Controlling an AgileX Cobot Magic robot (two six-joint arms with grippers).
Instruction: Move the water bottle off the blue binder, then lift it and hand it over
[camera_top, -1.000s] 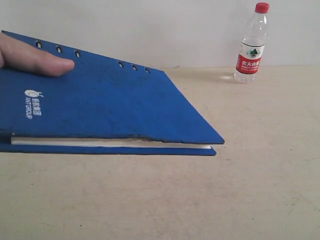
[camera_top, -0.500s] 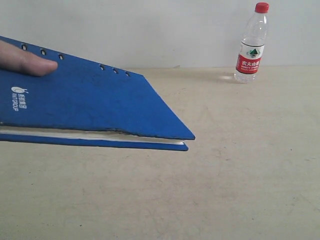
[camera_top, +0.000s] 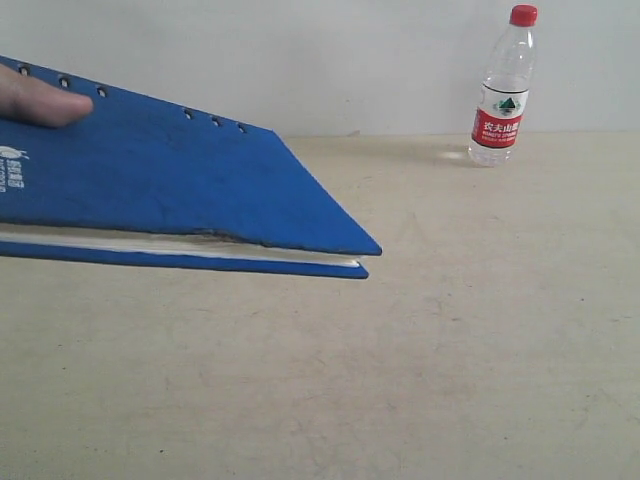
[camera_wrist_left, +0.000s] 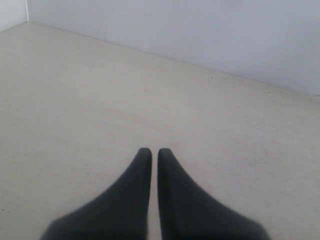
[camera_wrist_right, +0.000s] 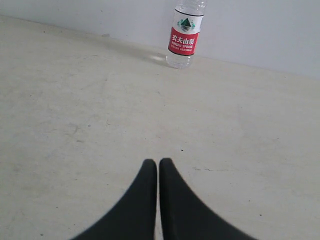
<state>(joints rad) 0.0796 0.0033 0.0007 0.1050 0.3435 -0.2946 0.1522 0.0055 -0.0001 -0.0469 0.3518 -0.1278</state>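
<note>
The water bottle (camera_top: 505, 88), clear with a red cap and a red label, stands upright on the table at the back right, near the wall; it also shows ahead of my right gripper (camera_wrist_right: 158, 161) as the bottle (camera_wrist_right: 185, 35). The blue binder (camera_top: 190, 190) is held tilted above the table at the left by a person's hand (camera_top: 40, 100), well apart from the bottle. My right gripper is shut with nothing in it. My left gripper (camera_wrist_left: 151, 150) is shut too, over bare table. Neither gripper shows in the exterior view.
The beige table (camera_top: 480, 330) runs back to a pale wall (camera_top: 350, 60). The person's fingers rest on the binder's top near its ring holes (camera_top: 215, 121).
The hand has carried the blue binder to the left and lifted it slightly. The bottle has not moved.
</note>
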